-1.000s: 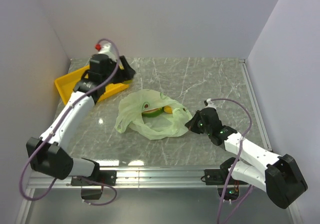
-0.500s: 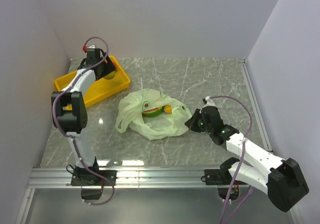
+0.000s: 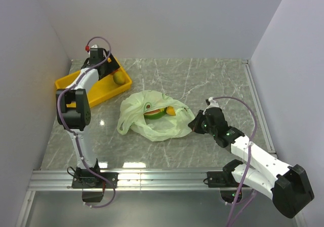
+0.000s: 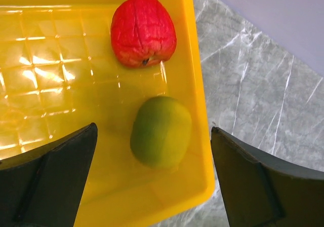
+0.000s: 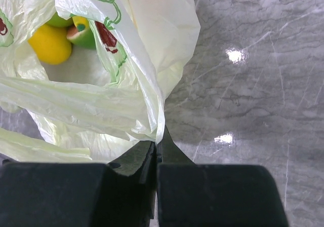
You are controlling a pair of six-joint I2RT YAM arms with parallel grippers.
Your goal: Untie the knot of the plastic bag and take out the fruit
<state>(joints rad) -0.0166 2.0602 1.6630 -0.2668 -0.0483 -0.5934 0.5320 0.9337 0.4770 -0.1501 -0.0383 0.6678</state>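
Observation:
The pale green plastic bag [image 3: 152,119] lies open at the table's middle; no tied knot shows. Inside it are a green-and-red fruit [image 3: 154,112] and an orange-yellow fruit [image 3: 171,111]; the right wrist view shows a yellow fruit [image 5: 49,43] and a green one [image 5: 83,32]. My right gripper [image 3: 194,125] is shut on the bag's right edge [image 5: 158,130]. My left gripper [image 3: 105,67] hangs open and empty [image 4: 154,179] over the yellow tray [image 4: 61,85]. In the tray lie a red apple [image 4: 143,30] and a green fruit [image 4: 161,130], the green one also in the top view [image 3: 119,77].
The yellow tray [image 3: 68,85] sits at the back left, close to the left wall. White walls close the table on the left, back and right. Grey marble table [image 3: 217,80] lies behind and to the right of the bag.
My left arm has folded back and lowered over the tray, and the green fruit now shows lying in it. My right gripper has stayed shut on the bag's edge.

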